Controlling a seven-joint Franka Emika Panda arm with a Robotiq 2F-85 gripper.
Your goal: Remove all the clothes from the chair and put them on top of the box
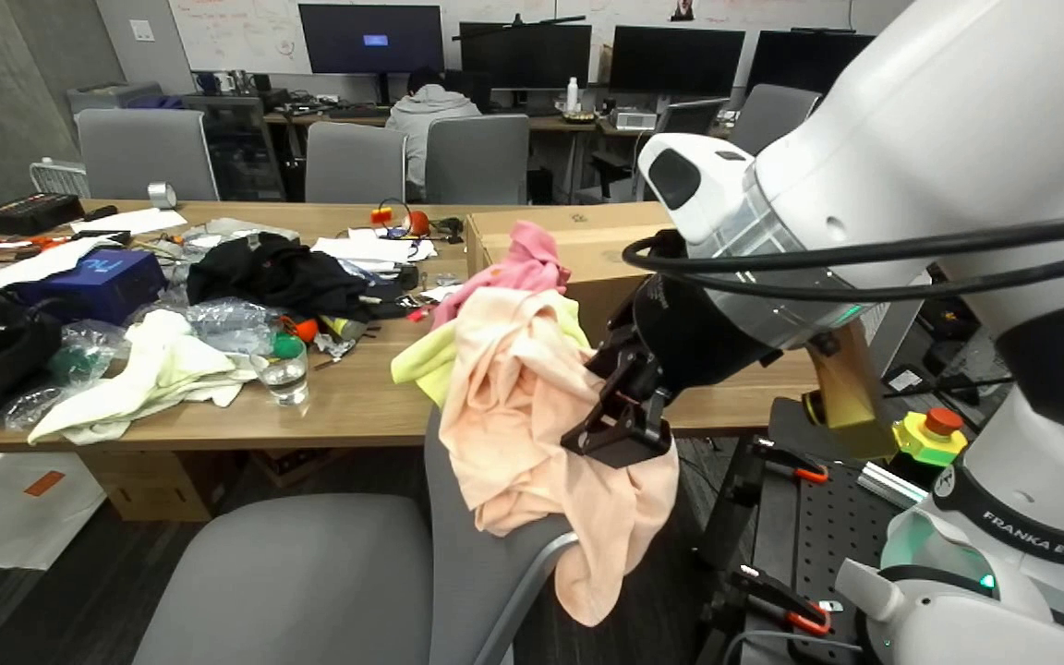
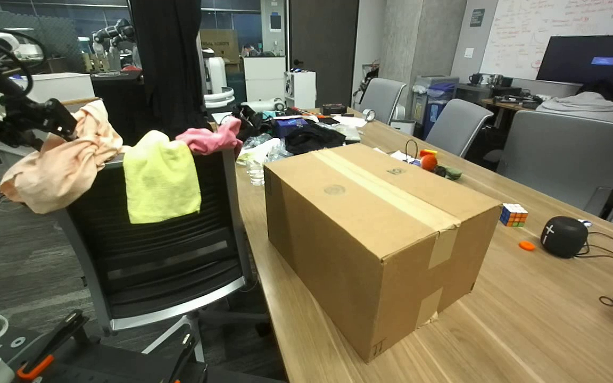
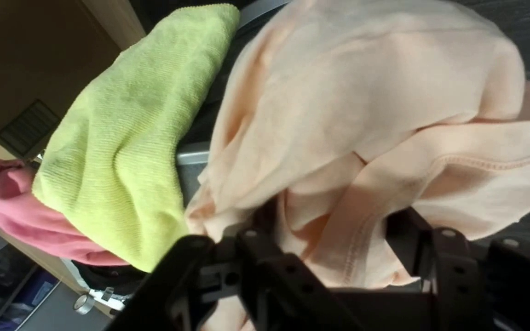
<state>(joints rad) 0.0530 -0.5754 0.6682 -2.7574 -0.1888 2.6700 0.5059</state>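
Note:
Over the back of the grey chair (image 1: 301, 573) hang three garments. The peach-orange garment (image 2: 61, 173) bunches at the end nearer the arm, the yellow-green garment (image 2: 163, 181) drapes beside it, and the pink garment (image 2: 213, 139) lies farthest along the top edge. My gripper (image 1: 593, 406) is at the peach-orange garment, its fingers apart on either side of a fold. In the wrist view, peach fabric shows between the spread fingers of my gripper (image 3: 334, 225); one fingertip is partly hidden in the cloth. The cardboard box (image 2: 338, 213) stands taped closed on the table beside the chair.
The wooden table (image 1: 375, 397) carries a glass of water (image 1: 284, 379), a pale white-green cloth (image 1: 153, 369), a black garment (image 1: 273, 277) and a blue box (image 1: 98, 277). A speaker (image 2: 564, 236) and a puzzle cube (image 2: 514, 214) lie beyond the cardboard box.

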